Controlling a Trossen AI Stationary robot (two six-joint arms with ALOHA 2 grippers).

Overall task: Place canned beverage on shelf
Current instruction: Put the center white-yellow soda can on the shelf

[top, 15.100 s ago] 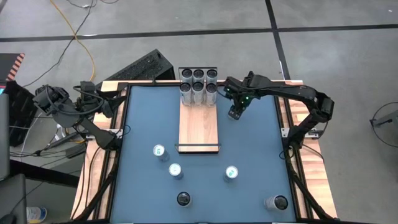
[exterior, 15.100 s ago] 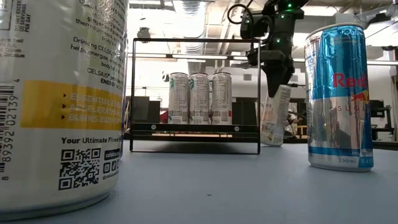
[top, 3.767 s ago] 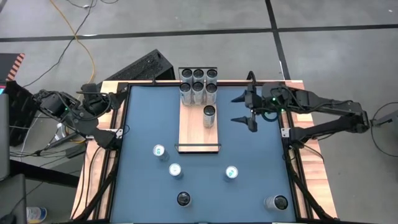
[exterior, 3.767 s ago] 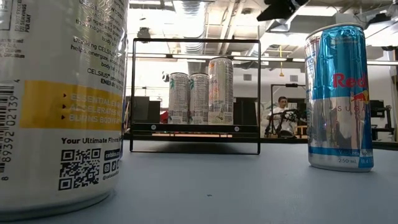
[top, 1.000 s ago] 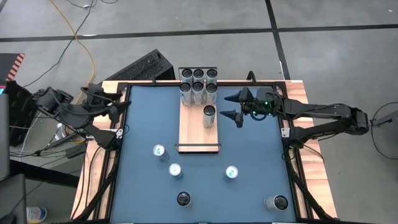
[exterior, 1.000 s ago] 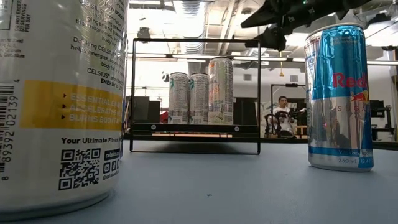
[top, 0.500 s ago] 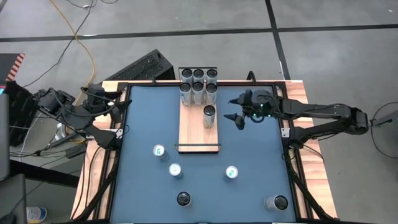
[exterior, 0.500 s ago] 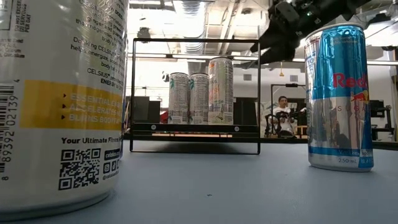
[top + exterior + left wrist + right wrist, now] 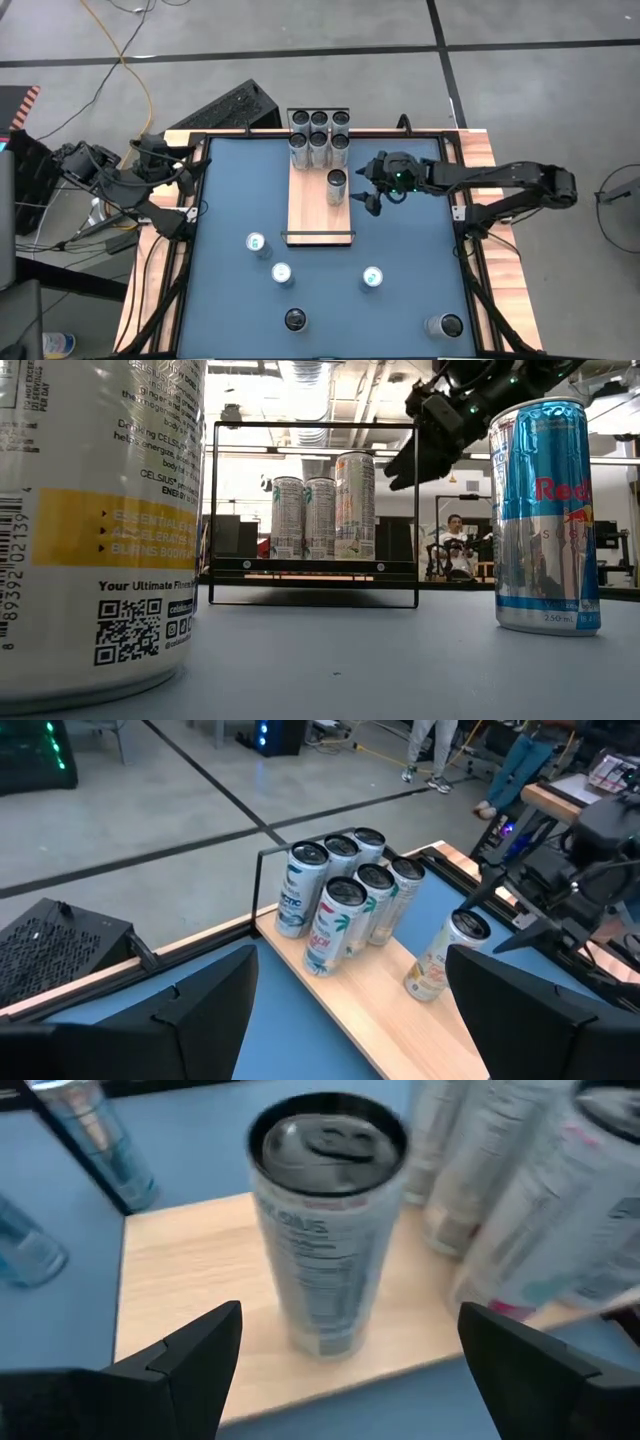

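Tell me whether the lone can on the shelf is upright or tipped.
Upright. The can stands on its base on the shelf, lid facing up, apart from the six-can cluster; the right gripper is beside it.

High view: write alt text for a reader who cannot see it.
The open right gripper hangs beside a lone can standing on the shelf, in front of six grouped cans. Five more cans stand on the blue table; the left gripper waits at its left edge.

This is a robotics lab or workshop. The blue worktop with light wooden edge strips (image 9: 420,260) stands on a grey concrete floor with dark seams (image 9: 520,60). A yellow cable (image 9: 140,80) lies on this floor. Behind it, the low view shows an open industrial ceiling with ducts (image 9: 305,385) and a seated person (image 9: 455,545).
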